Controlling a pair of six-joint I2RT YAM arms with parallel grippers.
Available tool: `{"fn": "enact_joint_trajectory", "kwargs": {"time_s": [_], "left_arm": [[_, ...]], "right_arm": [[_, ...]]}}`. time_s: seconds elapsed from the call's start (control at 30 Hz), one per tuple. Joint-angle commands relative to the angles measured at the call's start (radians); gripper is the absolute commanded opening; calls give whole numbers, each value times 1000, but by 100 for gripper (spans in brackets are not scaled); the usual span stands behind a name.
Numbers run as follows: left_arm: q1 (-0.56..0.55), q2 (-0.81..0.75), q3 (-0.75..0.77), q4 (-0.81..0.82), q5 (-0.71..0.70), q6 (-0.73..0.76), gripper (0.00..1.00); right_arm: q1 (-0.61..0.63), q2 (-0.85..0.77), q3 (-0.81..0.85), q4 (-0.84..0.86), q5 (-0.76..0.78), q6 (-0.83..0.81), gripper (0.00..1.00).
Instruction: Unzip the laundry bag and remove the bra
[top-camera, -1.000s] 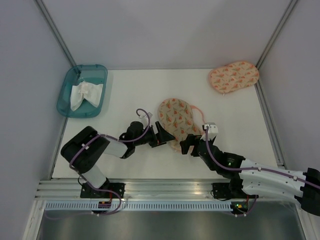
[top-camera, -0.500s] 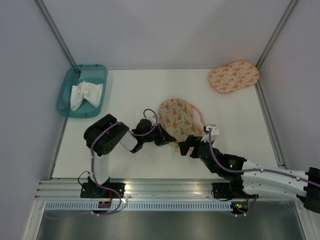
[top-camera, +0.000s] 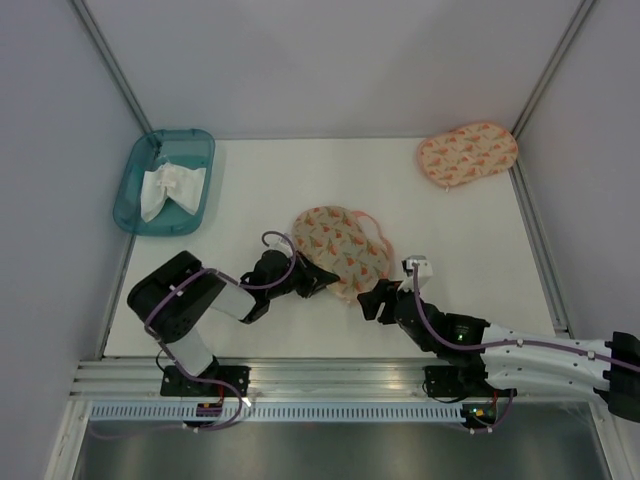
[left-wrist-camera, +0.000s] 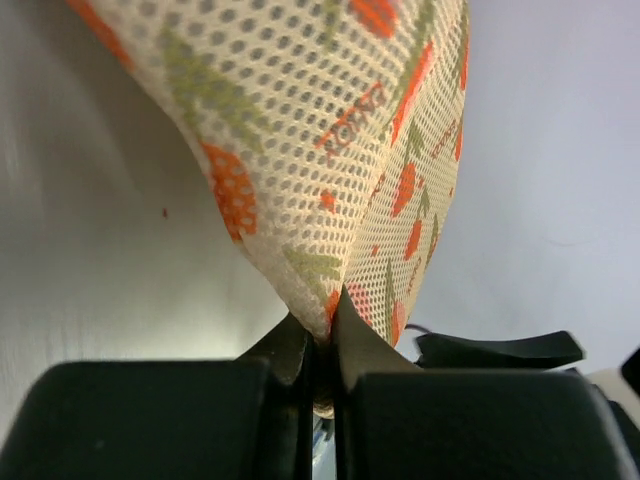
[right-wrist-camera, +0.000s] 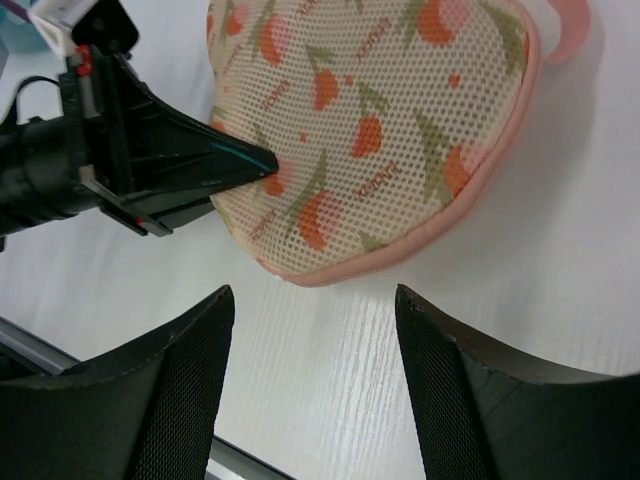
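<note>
Since a second ago the laundry bag (top-camera: 340, 248) has swung round. Its long axis then ran almost straight from the far side to the near side. It now slants from far left to near right, and the bag looks wider and flatter. It lies at the middle of the white table (top-camera: 470, 230), with its rounded far-left end pointing toward the teal tray (top-camera: 128, 195) that holds a white cloth (top-camera: 170, 188).

The left gripper (top-camera: 318, 283) is now clamped on the bag's near edge. In the left wrist view its fingers are pressed together on a fold of the printed mesh, lifting it into a peak.

The right gripper (top-camera: 378, 298) has drawn back slightly toward the near edge. It hangs just beside the bag's near-right rim with its fingers spread and nothing between them.

A second printed pouch (top-camera: 467, 153) stays in the far right corner.
</note>
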Motion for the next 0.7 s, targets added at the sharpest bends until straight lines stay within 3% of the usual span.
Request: {"fn": "enact_joint_trajectory", "kwargs": {"time_s": [0.0,0.27,0.67], "left_arm": [[-35,-138,-23,-79,-180,-112,2],[-41,-232,19,-239,-223,-106,2],[-43,-232,19,-244,-193,-107,2]], "right_arm": [[19,66,-2,116,-22,-5,71],[72,260,53,244,-7,-22,69],[105,442,130,320,39,-69,68]]}}
